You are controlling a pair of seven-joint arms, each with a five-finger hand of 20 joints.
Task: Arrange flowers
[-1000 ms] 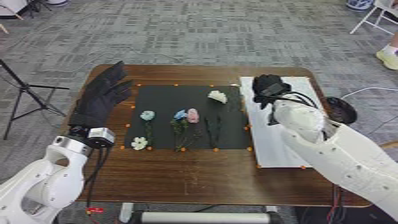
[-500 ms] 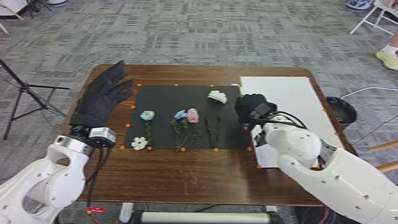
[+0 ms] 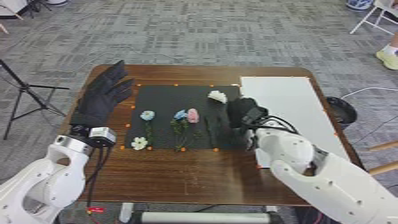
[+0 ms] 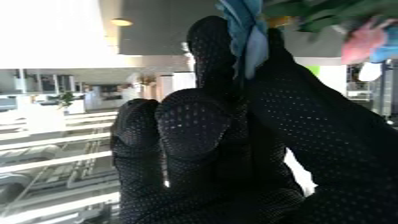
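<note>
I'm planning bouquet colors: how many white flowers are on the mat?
2: one white flower by the near left corner of the mat, a second white flower toward its far edge, just left of the right hand. No more are hidden under that hand.

This place is looking like a robotics lab, with white robot arms [image 3: 324, 187] extending over a wooden desk [image 3: 178, 175], cables [image 3: 91, 172] trailing, and a black tripod [image 3: 24, 87] standing on grey carpet [image 3: 204, 37].

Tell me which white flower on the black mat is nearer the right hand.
The far white flower, just left of the right hand; the other white flower lies at the black mat's near left corner.
</note>
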